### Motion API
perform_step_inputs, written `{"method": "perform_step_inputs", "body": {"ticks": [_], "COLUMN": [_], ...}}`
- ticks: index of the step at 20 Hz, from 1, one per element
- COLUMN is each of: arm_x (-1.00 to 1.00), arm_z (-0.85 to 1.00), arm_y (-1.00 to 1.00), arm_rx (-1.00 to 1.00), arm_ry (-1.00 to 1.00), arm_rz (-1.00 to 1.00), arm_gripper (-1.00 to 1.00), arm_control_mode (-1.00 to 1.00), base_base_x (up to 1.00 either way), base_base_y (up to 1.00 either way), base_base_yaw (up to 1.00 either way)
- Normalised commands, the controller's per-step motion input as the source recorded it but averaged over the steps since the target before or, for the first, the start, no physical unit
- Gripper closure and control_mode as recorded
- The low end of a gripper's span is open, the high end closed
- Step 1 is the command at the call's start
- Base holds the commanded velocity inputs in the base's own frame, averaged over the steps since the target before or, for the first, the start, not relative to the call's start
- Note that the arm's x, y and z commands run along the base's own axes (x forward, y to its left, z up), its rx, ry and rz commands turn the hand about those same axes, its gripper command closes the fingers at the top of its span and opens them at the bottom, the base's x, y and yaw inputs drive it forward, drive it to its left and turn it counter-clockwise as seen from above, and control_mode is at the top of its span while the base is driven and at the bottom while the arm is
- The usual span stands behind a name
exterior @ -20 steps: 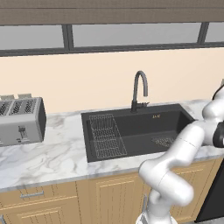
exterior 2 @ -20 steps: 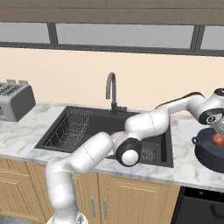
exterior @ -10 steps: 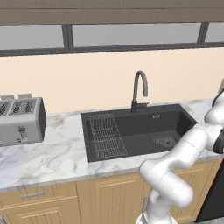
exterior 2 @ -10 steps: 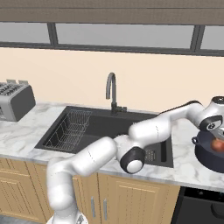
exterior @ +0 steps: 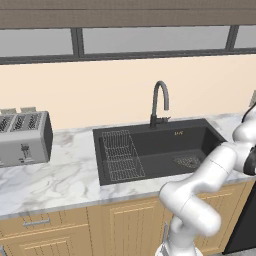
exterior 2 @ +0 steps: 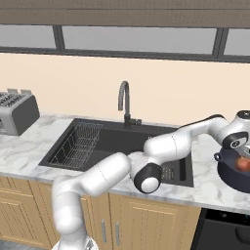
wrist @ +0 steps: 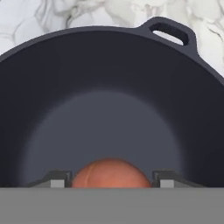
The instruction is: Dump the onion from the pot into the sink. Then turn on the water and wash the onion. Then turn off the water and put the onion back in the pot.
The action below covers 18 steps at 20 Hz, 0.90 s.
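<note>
The dark round pot (wrist: 109, 78) with loop handles stands on the marble counter right of the sink (exterior 2: 102, 142). The onion (wrist: 111, 174), orange-red, is held above the pot's bottom and also peeks over the rim in the right base view (exterior 2: 243, 164). My gripper (wrist: 111, 180) is down inside the pot, closed on the onion, with one finger tip against each side of it. The arm reaches across the sink to the pot (exterior 2: 233, 176). The gooseneck faucet (exterior 2: 124, 101) stands behind the basin; no water runs from it.
A wire rack (exterior: 120, 155) sits in the left part of the sink (exterior: 195, 137), the drain (exterior: 187, 161) to the right. A silver toaster (exterior: 22, 137) stands on the counter far left. The wall and window are behind the faucet (exterior: 160, 104).
The hand has dropped lower over the pot and gone into it; the onion has come down with it, still between the finger tips. Sink, faucet and toaster have not moved.
</note>
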Motion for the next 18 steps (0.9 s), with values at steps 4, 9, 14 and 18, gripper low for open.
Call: {"method": "perform_step_inputs", "body": {"ticks": [4, 9, 14, 18], "arm_x": [0.00, 0.00, -0.14, -0.83], "arm_z": [0.00, 0.01, 0.25, 0.02], "arm_y": [0.00, 0.00, 0.15, 0.87], "arm_rx": [0.00, 0.00, -0.04, -0.14], "arm_ry": [0.00, 0.00, -0.04, -0.23], "arm_rz": [0.00, 0.00, 0.00, 0.00], "arm_gripper": [-1.00, -1.00, -1.00, -1.00], "arm_control_mode": [-1.00, -1.00, -1.00, -1.00], "base_base_x": [0.00, 0.00, 0.00, 0.00], "base_base_y": [0.00, 0.00, 0.00, 0.00], "base_base_yaw": [0.00, 0.00, 0.00, 0.00]}}
